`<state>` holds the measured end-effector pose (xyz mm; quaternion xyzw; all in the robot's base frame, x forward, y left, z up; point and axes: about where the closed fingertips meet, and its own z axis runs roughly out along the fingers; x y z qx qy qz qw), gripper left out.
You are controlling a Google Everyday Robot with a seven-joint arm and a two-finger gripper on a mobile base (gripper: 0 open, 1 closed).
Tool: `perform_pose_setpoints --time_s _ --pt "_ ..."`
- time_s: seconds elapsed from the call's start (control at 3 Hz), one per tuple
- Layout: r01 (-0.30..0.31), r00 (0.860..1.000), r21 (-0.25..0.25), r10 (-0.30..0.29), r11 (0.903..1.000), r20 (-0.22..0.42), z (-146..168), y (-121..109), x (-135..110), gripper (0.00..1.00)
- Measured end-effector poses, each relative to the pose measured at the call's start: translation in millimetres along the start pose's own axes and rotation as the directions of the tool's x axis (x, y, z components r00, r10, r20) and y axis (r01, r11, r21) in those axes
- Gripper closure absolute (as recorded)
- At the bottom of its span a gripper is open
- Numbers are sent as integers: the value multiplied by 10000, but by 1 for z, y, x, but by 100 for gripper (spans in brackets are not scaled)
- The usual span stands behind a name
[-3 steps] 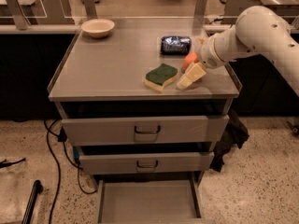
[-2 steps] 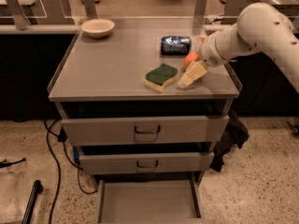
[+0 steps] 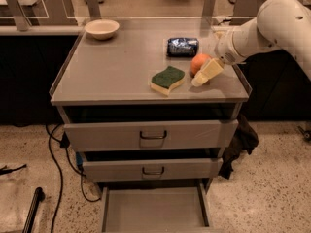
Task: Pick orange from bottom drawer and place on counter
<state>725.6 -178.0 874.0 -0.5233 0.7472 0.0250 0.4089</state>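
The orange (image 3: 198, 61) rests on the counter (image 3: 116, 67) near its right front corner. My gripper (image 3: 202, 72) reaches in from the right on a white arm. It is open around the orange; one cream finger (image 3: 208, 72) lies in front of the fruit and the other shows in part beyond the wrist. The bottom drawer (image 3: 153, 210) is pulled out at the foot of the cabinet and shows a bare grey floor.
A green and yellow sponge (image 3: 167, 79) lies just left of the orange. A dark blue packet (image 3: 182, 46) is behind it. A cream bowl (image 3: 101, 28) sits at the back left. Two upper drawers (image 3: 153, 135) are shut. Cables trail on the floor at left.
My gripper has drawn back a little to the right, and more of the orange shows. The orange has stayed in place on the counter.
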Motion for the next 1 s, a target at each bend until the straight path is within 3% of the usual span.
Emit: perform_pose_setpoints --time_s 0.67,1.0 --pt "-1239 9913 293 1251 9919 -412 -9 -19 42 0" --pt "-1247 9912 293 1258 9918 -414 -9 -19 42 0"
